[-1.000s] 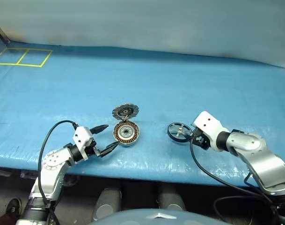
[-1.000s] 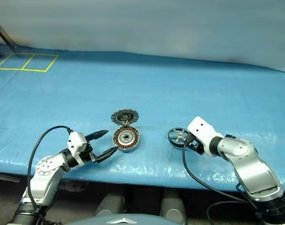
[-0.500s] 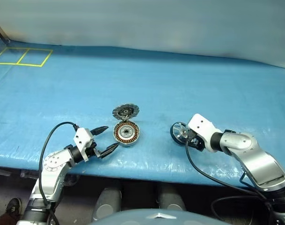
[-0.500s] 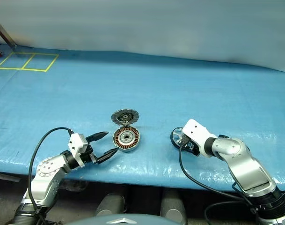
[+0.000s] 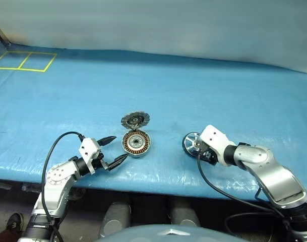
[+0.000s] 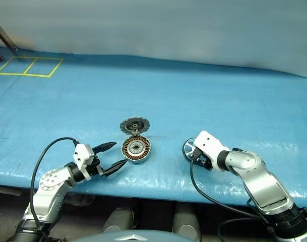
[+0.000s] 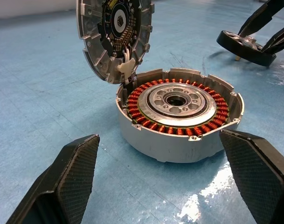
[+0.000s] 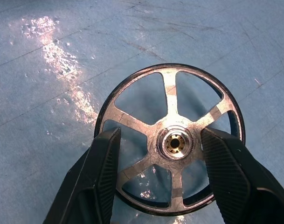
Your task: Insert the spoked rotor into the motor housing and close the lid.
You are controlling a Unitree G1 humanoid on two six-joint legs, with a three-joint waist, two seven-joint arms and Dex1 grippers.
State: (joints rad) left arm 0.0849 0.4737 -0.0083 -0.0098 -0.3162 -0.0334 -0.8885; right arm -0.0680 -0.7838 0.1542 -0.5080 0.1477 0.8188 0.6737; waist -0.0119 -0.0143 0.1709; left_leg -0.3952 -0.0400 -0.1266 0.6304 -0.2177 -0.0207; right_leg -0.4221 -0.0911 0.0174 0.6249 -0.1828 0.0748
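Note:
The motor housing [image 5: 136, 143], a silver cup with copper windings, sits on the blue table. Its lid [image 5: 135, 120] stands open at the housing's far edge, with the segmented inner face showing. My left gripper [image 5: 120, 146] is open just left of the housing, and its fingers [image 7: 72, 182] are spread less wide than the cup. The spoked rotor [image 5: 189, 142] lies to the right of the housing, partly under my right hand. My right gripper [image 8: 160, 133] is open over it, a finger on each side of the hub [image 8: 174, 142]. I cannot tell whether the fingertips touch the rotor.
The blue sheet [image 5: 203, 91] covers the whole table, and its front edge runs just below both hands. Yellow taped squares [image 5: 24, 61] mark the far left corner. A black cable loops from each wrist.
My right gripper has moved left and down, further over the rotor, which stays in place. The left gripper, housing and lid have not moved.

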